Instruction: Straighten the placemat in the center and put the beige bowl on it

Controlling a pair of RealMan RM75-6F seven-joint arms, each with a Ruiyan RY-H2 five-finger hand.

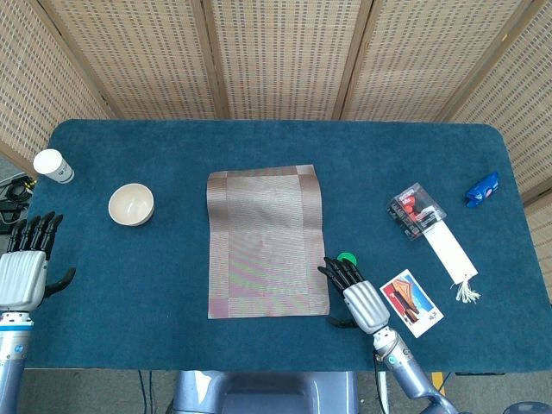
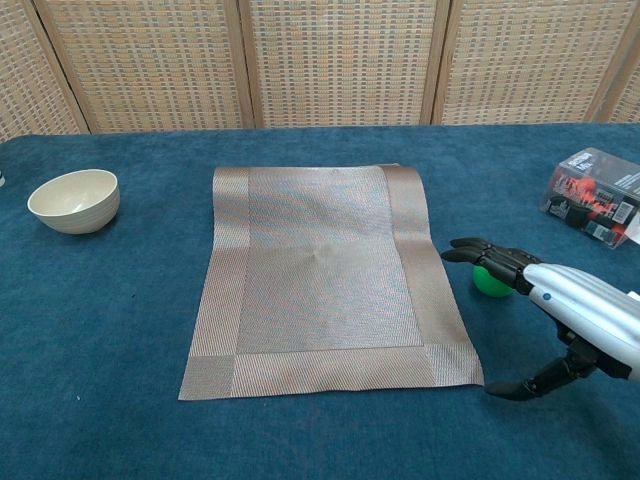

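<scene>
Head view, placemat: the placemat (image 1: 266, 244) lay mid-table on the blue cloth (image 1: 285, 147), slightly skewed, its far right edge lifted in a gentle curl.
Head view, right hand: the right hand (image 1: 356, 293) hovered just beside the mat's near right corner, fingers extended and apart, holding nothing; a green ball (image 1: 347, 258) sat just beyond its fingertips.
Head view, bowl: the beige bowl (image 1: 131, 204) stood upright, well left of the mat and off it, near a white paper cup (image 1: 53, 165).
Head view, left hand: the left hand (image 1: 26, 267) waited at the left table edge, fingers straight and spread, empty.
Chest view, contact: the right hand (image 2: 560, 305) appeared raised, thumb (image 2: 520, 387) hanging low near the corner; whether it touched the mat could not be told.
Chest view, technique: judged best to press flat on the corner border and slide it squarely, avoiding the ball, before fetching the beige bowl (image 2: 75, 199) with the left hand.
</scene>
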